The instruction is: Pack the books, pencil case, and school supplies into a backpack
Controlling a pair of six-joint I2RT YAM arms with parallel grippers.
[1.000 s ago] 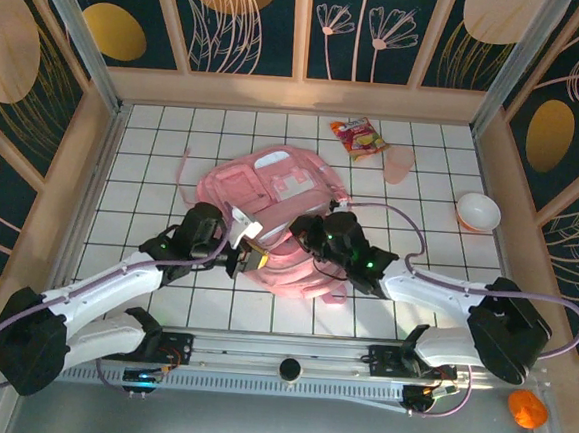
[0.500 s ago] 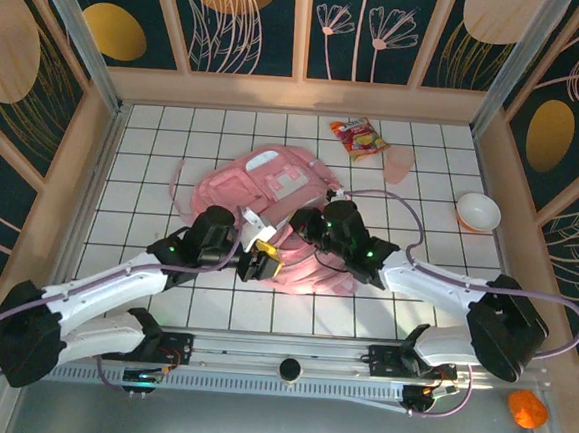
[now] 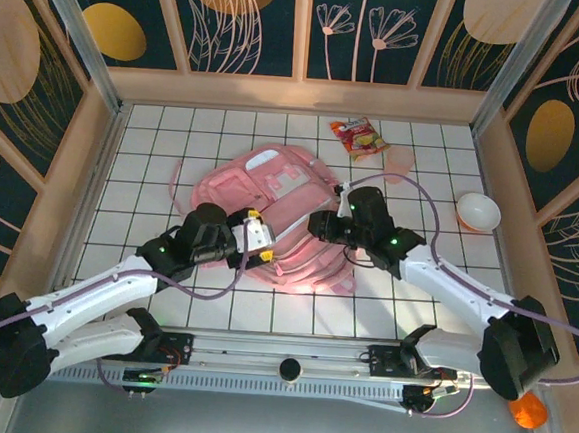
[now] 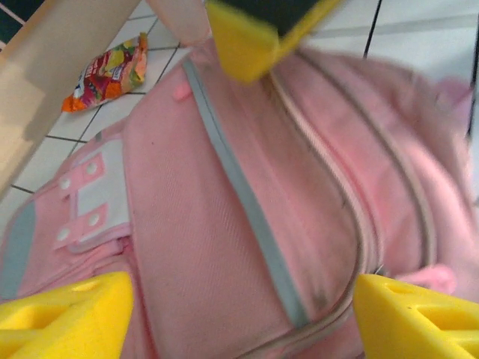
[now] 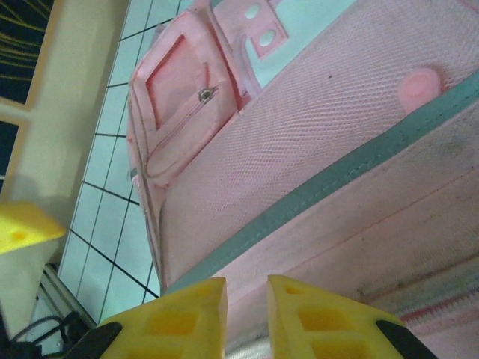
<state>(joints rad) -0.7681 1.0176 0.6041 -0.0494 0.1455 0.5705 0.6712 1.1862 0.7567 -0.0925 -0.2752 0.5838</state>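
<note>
Left gripper (image 4: 239,299): fingers wide apart.
Right gripper (image 5: 247,295): fingers nearly together, with a narrow gap.
Backpack (image 4: 224,209): just beneath both grippers.
Snack packet (image 4: 105,75): beyond the left gripper.

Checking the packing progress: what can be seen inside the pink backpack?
Nothing of the inside: the backpack lies on the tiled table, and its zips look closed in both wrist views. Its pink fabric covers whatever it holds.

floor: white grid tiles (image 3: 154,156) | walls: dark floral panels (image 3: 245,22), pale wood frames (image 3: 299,95)
</note>
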